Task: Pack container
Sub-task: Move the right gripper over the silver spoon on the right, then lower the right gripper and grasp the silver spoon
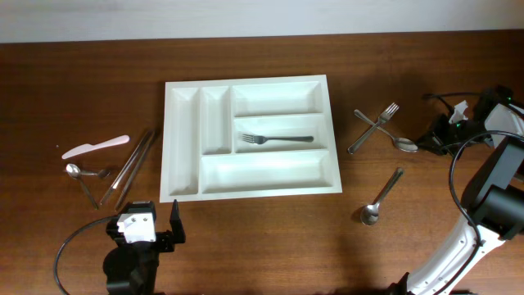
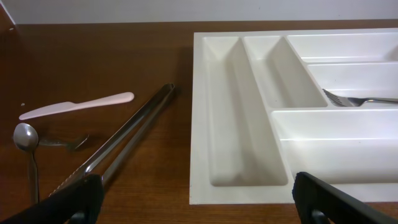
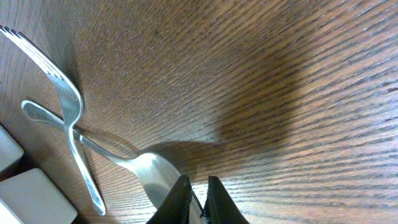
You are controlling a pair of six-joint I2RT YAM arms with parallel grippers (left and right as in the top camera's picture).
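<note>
1. Container (image 1: 270, 170) lies mid-table with its long side across our view. One packed fork (image 1: 277, 139) lies in its middle long compartment, handle pointing right. As far as we can see, the other compartments hold nothing.
2. The right gripper (image 3: 199, 200) is low over the wood to the right of the container. Its fingers are drawn together to a thin slit, right at the bowl of a spoon (image 3: 152, 169). We cannot tell whether they have the rim nipped or merely touch it.
3. The spoon's long axis is what the next move turns on. From the bowl at the fingertips, the handle runs back toward the container and passes under a second fork (image 3: 68, 106) that crosses it. We judge that any lift must clear that fork, and the spoon will need turning to lie lengthwise in a long compartment.
4. The container lies to the left of these fingers, and the right arm is plainly the nearer one for this pair. It is also nearer to the lone spoon (image 1: 382, 198).
5. The left gripper (image 2: 199, 208) is spread wide and holds nothing. It hangs at the container's near left corner, with the tongs (image 2: 124, 140) and a plastic knife (image 2: 78, 106) to its left.
</note>
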